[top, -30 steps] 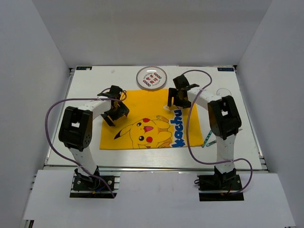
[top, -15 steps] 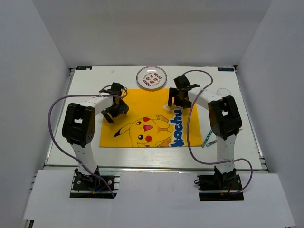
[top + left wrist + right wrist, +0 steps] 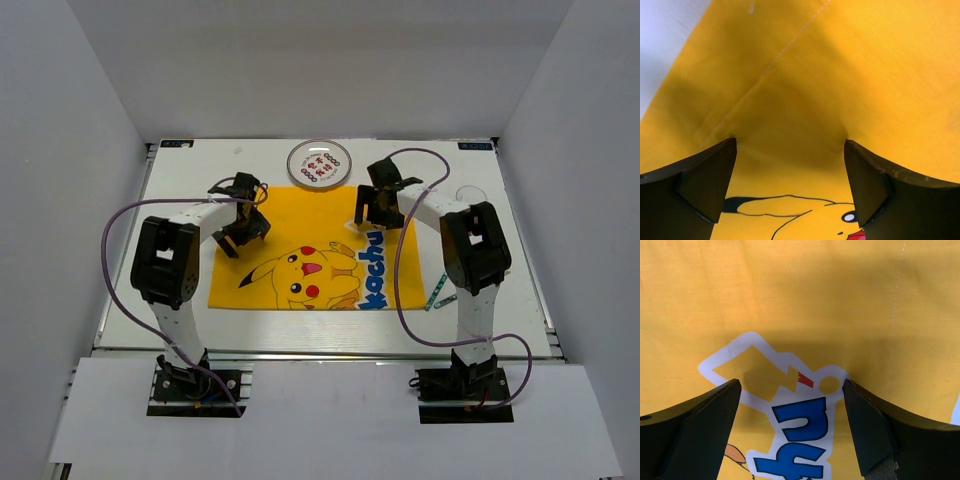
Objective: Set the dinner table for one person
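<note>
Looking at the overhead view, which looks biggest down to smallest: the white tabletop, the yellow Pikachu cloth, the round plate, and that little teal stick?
Largest to smallest:
1. white tabletop
2. yellow Pikachu cloth
3. round plate
4. teal stick, though the right arm seems to hide part of it

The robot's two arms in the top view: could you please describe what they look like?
The left arm and right arm have white links with boxy black joint housings. A looping purple cable runs from base to wrist on each. The left gripper and right gripper have black, wedge-shaped fingers.
</note>
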Controlling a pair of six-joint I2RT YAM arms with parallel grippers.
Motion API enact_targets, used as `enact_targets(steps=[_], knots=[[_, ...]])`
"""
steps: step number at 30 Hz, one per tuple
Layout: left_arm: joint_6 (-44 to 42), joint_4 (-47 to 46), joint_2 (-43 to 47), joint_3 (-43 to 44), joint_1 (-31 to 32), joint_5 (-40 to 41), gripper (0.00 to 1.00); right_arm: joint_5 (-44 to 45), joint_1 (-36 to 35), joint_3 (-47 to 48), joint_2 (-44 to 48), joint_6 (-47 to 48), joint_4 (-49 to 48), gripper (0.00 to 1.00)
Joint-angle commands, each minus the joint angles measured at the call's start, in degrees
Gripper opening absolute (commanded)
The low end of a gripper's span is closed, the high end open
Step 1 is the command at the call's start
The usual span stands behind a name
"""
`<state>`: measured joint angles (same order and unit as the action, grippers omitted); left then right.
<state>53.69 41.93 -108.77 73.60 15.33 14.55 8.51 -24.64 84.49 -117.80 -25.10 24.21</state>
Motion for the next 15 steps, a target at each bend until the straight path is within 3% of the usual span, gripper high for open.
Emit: enact_targets(steps=[1,11,14,15], knots=[[-0.3,0.5,6.4,1.2,0.0,2.4,0.98,-1.0,1.0,-1.7,1.5,-1.2,6.6,0.89],[-2.4,1.3,12.7,1.5,0.0,2.6,0.98,-0.8,1.0,17.8,-2.6,0.3,14.1,0.89],[-3.1,2.4,15.7,0.4,0.0,1.8,0.98,-5.7,1.2,23.3,-5.8,2.0,11.6,0.89],[-3.6,2.5,16.7,0.1,0.0,1.5,0.98,-11.1,1.5,25.5,-6.8,2.2,9.9,0.89]])
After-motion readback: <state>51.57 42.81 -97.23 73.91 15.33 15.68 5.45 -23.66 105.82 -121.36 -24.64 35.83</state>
